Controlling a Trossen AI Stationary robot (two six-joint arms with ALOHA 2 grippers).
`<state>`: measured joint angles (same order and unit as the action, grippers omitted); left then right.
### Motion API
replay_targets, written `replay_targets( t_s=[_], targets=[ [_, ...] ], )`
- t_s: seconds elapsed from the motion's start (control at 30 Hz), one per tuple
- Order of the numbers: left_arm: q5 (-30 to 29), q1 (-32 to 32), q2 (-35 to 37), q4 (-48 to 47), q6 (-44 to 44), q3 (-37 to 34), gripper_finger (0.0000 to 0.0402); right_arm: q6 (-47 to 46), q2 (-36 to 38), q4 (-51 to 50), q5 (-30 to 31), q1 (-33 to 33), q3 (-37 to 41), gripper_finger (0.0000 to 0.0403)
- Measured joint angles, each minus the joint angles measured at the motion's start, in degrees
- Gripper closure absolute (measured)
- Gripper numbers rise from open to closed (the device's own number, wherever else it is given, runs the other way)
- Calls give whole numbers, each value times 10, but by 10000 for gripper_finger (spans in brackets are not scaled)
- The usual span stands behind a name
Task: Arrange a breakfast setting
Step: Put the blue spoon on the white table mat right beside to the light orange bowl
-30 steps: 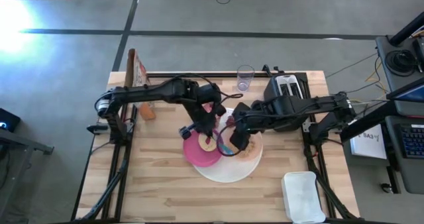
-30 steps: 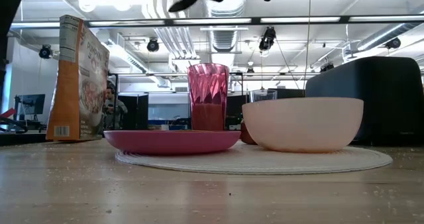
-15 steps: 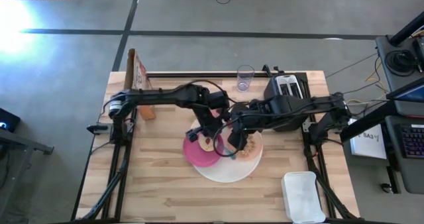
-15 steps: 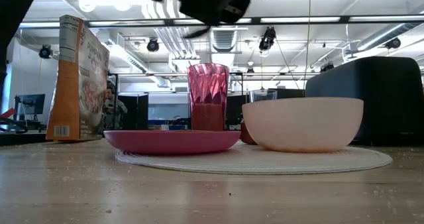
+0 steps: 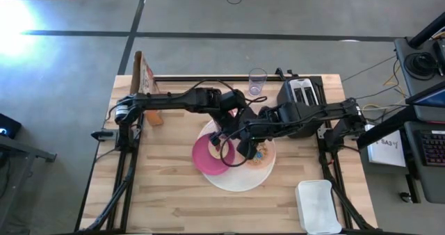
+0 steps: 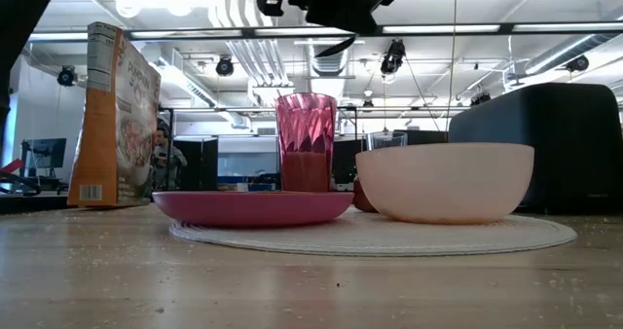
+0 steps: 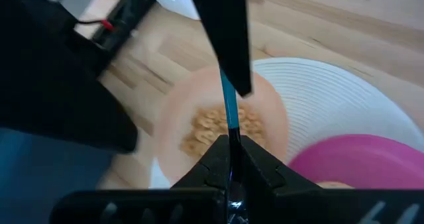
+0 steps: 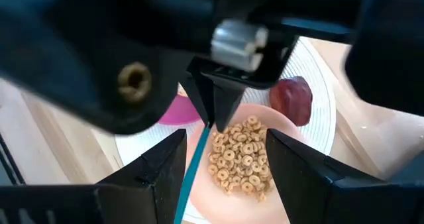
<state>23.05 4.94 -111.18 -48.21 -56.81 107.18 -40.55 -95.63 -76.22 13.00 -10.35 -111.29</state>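
Observation:
A peach bowl (image 8: 242,159) of cereal rings, a magenta plate (image 5: 211,156) and a pink cup (image 6: 306,142) stand on the large white plate (image 5: 236,179). My left gripper (image 7: 230,143) is shut on the teal-handled spoon (image 7: 228,103) and hovers above the bowl. My right gripper (image 8: 225,136) is open just beside it. The spoon's handle (image 8: 194,161) runs between the right fingers; I cannot tell whether they touch it. The spoon's head shows over the cereal. My left gripper pinches the spoon's teal handle (image 7: 232,128) between its two fingertips. The fingers slant down from the table's left side, and the handle sticks straight out beyond them. The spoon is lifted clear, above the cereal bowl. Its far end shows beyond the right gripper (image 7: 228,32).
A cereal box (image 5: 144,82) stands at the far left, a clear cup (image 5: 257,81) at the far edge and a black toaster (image 5: 303,92) at the far right. A white tub (image 5: 318,206) sits at the near right corner.
My left gripper has carried the spoon toward the table's right, from over the magenta plate to over the bowl. It has sunk a little and tipped further downward. It now stands close against my right gripper, which has kept still.

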Motion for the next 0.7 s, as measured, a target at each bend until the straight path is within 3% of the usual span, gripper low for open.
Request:
replay_targets(
  t_s=[0.2,0.6,0.7],
  targets=[
    [-4,-1,0,45,-13,-1,401,-15,0,-3,-3,-2,0,207],
    [-106,-2,0,55,-50,-2,401,-70,0,-44,-15,-3,11,207],
    [-101,-3,1,55,-63,-4,401,-93,0,-56,-21,-3,12,207]
  ],
)
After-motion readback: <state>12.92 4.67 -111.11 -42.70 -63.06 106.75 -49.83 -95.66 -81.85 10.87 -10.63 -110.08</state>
